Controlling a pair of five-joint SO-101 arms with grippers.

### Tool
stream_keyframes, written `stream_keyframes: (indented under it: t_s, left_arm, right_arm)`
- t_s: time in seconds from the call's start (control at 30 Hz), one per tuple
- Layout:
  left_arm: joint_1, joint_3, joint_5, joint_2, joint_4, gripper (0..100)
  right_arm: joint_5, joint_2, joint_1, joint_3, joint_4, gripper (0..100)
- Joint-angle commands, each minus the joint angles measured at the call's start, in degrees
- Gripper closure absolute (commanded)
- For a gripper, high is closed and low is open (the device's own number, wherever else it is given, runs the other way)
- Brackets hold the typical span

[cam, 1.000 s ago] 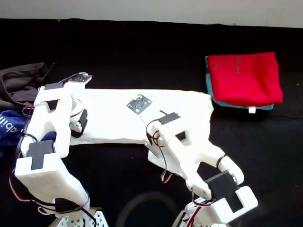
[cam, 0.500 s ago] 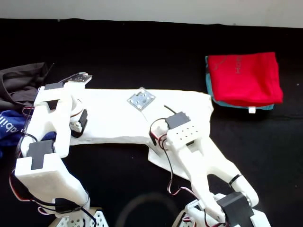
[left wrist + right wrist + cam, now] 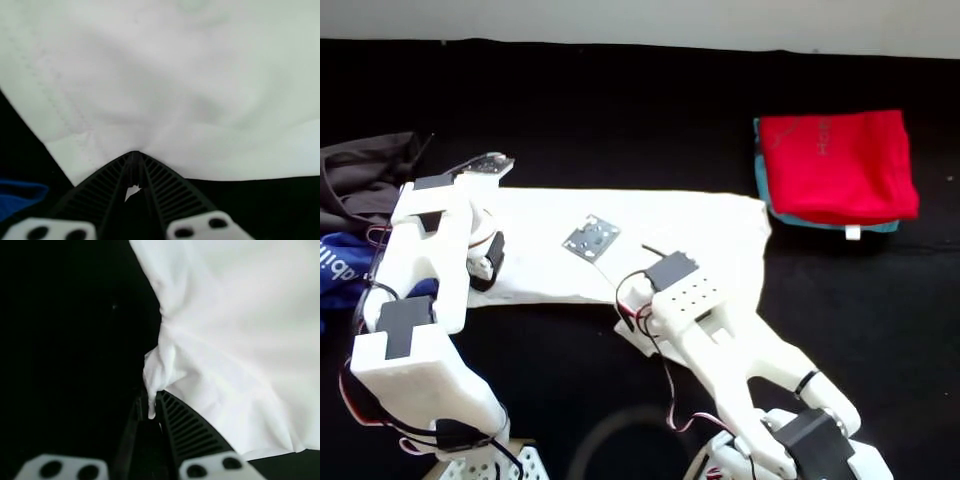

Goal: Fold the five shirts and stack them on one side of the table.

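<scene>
On the bench [image 3: 620, 110], white shirt [image 3: 650, 240]: lies spread flat across the middle, in front of both arms; I see its long sides running left to right.
Left end effector [image 3: 134, 155]: closed, pinching a small tuck of white cloth at the shirt's left edge.
Right end effector [image 3: 152, 402]: closed on a bunched fold of the shirt's near edge.
Stack: red shirt [image 3: 835, 165] folded on a teal shirt [image 3: 767, 210], far right.
Waiting: dark shirt [image 3: 360, 175] and blue shirt [image 3: 340, 265], heaped at the left edge.
Handling: I judge the cloth light, limp and prone to slipping; grip hems or corners, both sides together, so it does not sag.
Hidden: the arms cover part of the near edge; I cannot tell how many layers each pinch holds, nor where the sleeves lie.
</scene>
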Motion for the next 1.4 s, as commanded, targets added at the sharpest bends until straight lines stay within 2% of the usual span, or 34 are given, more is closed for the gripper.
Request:
stream_keyframes:
  t_s: [0.0,0.07,0.27,0.47,0.6,0.73,0.83,1.07,1.2,1.37]
  left_arm:
    - [-0.7,0.1,-0.3,0.6,-1.3,99]
    - [-0.7,0.1,-0.3,0.6,-1.3,99]
    - [-0.7,0.1,-0.3,0.6,-1.3,99]
    - [-0.7,0.1,-0.3,0.6,-1.3,99]
    - [-0.7,0.1,-0.3,0.6,-1.3,99]
    - [-0.7,0.1,-0.3,0.6,-1.3,99]
    - [-0.7,0.1,-0.3,0.7,-1.3,99]
    - [-0.7,0.1,-0.3,0.7,-1.3,99]
    - [-0.6,0.1,-0.3,0.7,-1.3,99]
    - [-0.6,0.1,-0.3,0.7,-1.3,99]
  right_arm:
    - [-0.2,-2.3,-0.7,-1.6,0.5,98.8]
    - [-0.3,-2.4,-0.6,-1.7,0.7,97.1]
    - [0.0,-2.5,-0.7,-2.1,2.7,78.3]
    - [0.0,-2.5,1.2,-15.0,14.9,79.3]
    - [0.0,-2.3,8.4,-23.3,19.7,81.6]
    - [0.0,-1.7,20.5,-21.0,13.8,99.8]
    - [0.0,-1.7,26.9,-11.9,5.3,96.8]
    - [0.0,-1.5,28.5,8.2,-16.8,97.0]
    - [0.0,3.9,28.8,8.9,-18.3,97.0]
    - [-0.1,16.2,31.1,0.0,-18.2,97.0]
